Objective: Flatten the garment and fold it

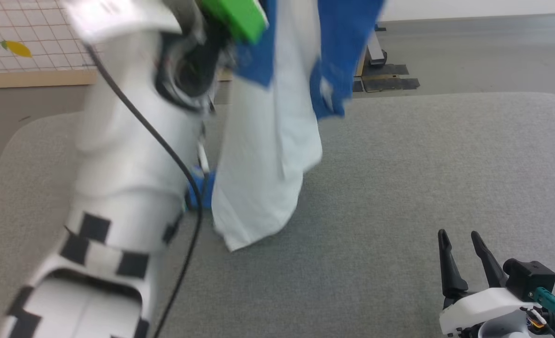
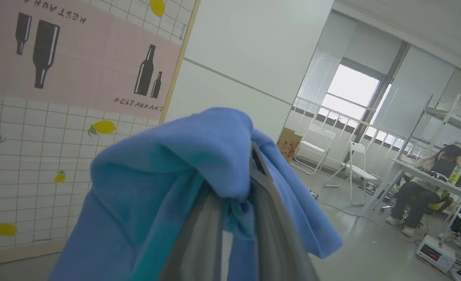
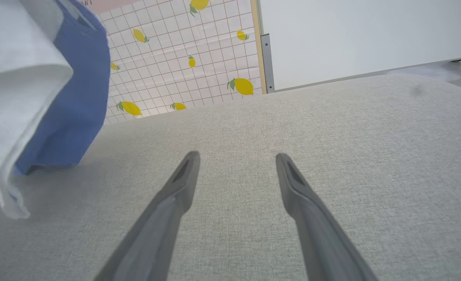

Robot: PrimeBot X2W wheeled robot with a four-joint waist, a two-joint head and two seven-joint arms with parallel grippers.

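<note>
- two hands: your left hand (image 2: 238,183) pinches the garment (image 2: 168,164) by its blue cloth, hanging over the table (image 1: 399,188).
- your right hand (image 3: 236,156) is spread wide over the table.

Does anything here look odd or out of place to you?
The garment hangs bunched and twisted from the raised left hand, with blue parts folded over the white. Its lower edge seems to brush the grey padded surface, so it is nowhere near flat. The right hand sits open and empty nearby.
</note>
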